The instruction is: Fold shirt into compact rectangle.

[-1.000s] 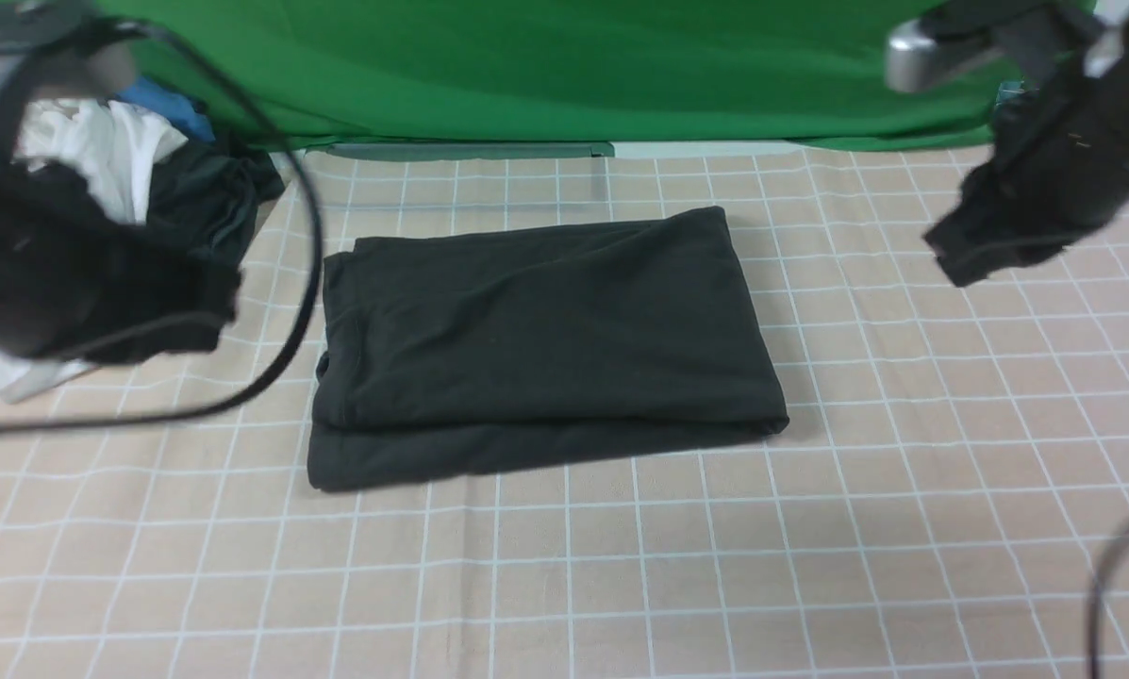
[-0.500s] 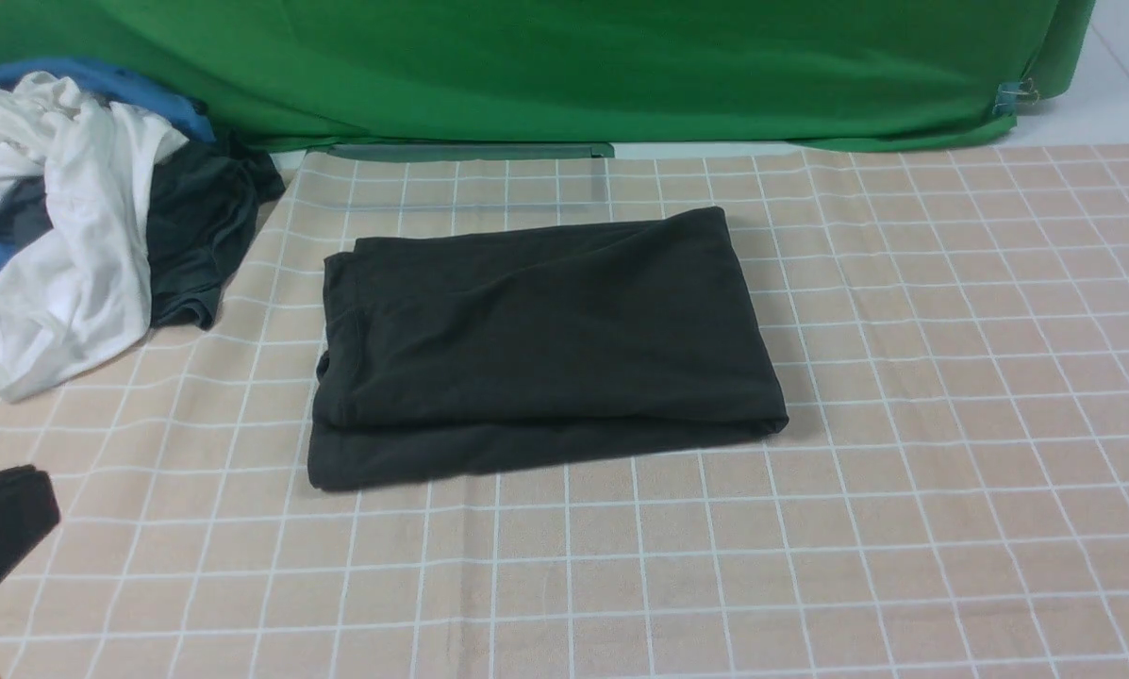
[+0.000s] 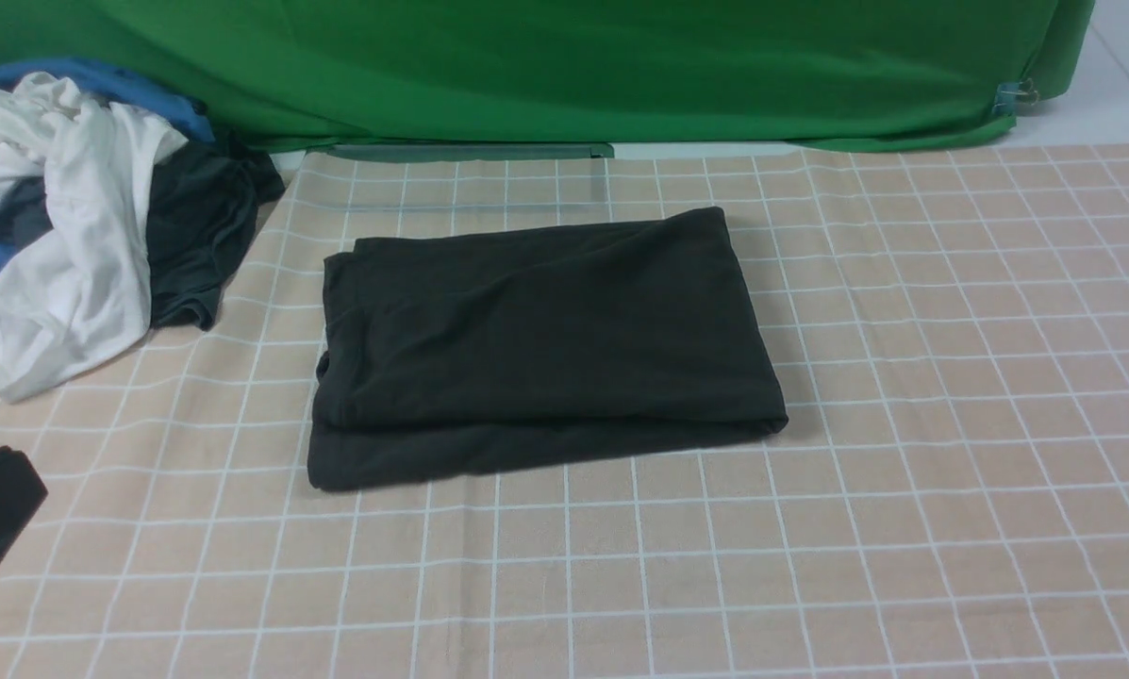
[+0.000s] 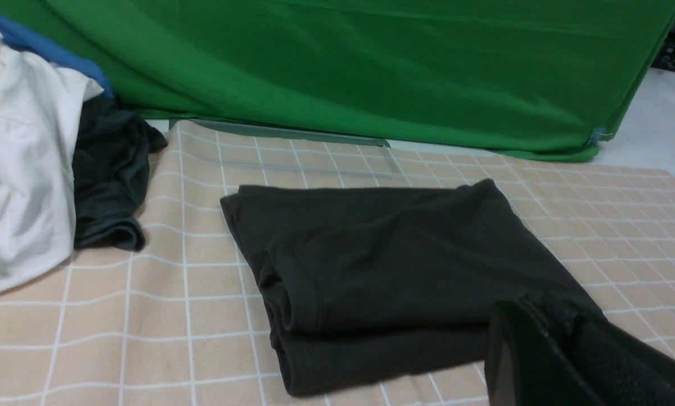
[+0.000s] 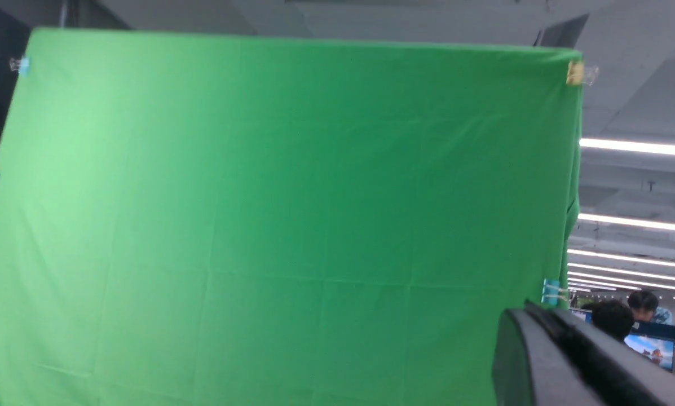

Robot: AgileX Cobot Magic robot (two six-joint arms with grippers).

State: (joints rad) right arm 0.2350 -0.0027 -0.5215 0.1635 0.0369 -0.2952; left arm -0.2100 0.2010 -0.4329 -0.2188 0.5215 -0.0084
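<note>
the green backdrop hangs behind the checked table cloth, and the shirt sits alone mid-table as a flat, stacked charcoal rectangle, its lower layer peeking out along the near edge, which reads to me as a finished fold. at far left a heap of spare clothes lies well apart from it, likely parked out of the working area. the left gripper hangs near the table's front-left, pressed together on nothing, while the right gripper is lifted facing the backdrop, also pinched closed and empty.
</note>
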